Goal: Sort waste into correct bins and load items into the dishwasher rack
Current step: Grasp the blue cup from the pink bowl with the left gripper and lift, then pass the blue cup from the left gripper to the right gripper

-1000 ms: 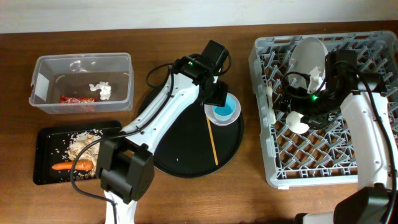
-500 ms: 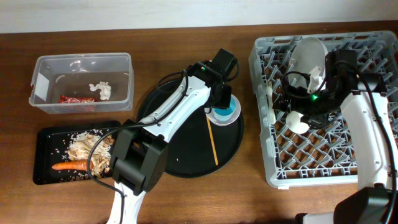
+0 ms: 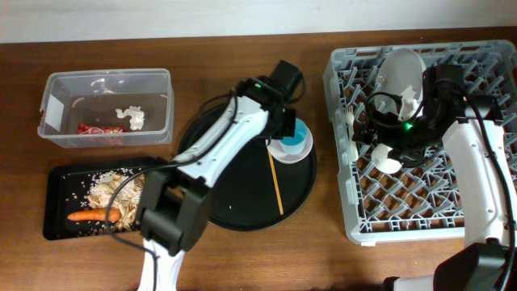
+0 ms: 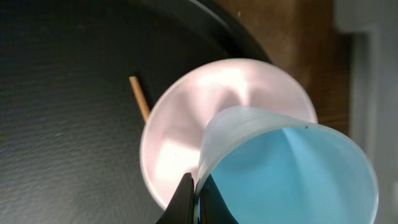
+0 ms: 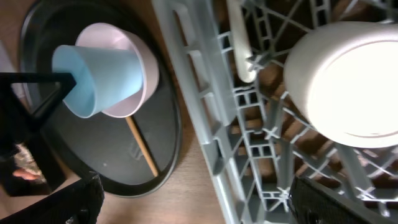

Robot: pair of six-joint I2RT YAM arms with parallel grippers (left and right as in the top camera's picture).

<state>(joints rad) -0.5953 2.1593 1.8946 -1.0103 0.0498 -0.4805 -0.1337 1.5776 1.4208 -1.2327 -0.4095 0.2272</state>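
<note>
My left gripper (image 4: pixel 198 196) is shut on the rim of the small light-blue cup (image 4: pixel 292 174), one finger inside and one outside. The cup (image 3: pixel 297 132) leans in the pale bowl (image 3: pixel 289 152) at the right edge of the round black tray (image 3: pixel 234 202). A thin wooden stick (image 3: pixel 277 186) lies on the tray beside them. My right gripper (image 3: pixel 388 139) hangs open over the grey dishwasher rack (image 3: pixel 420 210), nothing between its fingers. In the rack stand a whitish plate (image 3: pixel 397 73), an upturned white cup (image 5: pixel 348 81) and a white fork (image 5: pixel 239 43).
At the left, a clear tub (image 3: pixel 166 105) holds a red wrapper (image 3: pixel 98 128) and a white napkin (image 3: pixel 132 117). In front of it a shallow black tray (image 3: pixel 58 182) carries rice (image 3: pixel 109 190) and a carrot (image 3: pixel 85 216). Bare wood lies between tray and rack.
My left gripper has closed on the blue cup's rim, and the cup now leans in the bowl. The right arm has stayed still.
</note>
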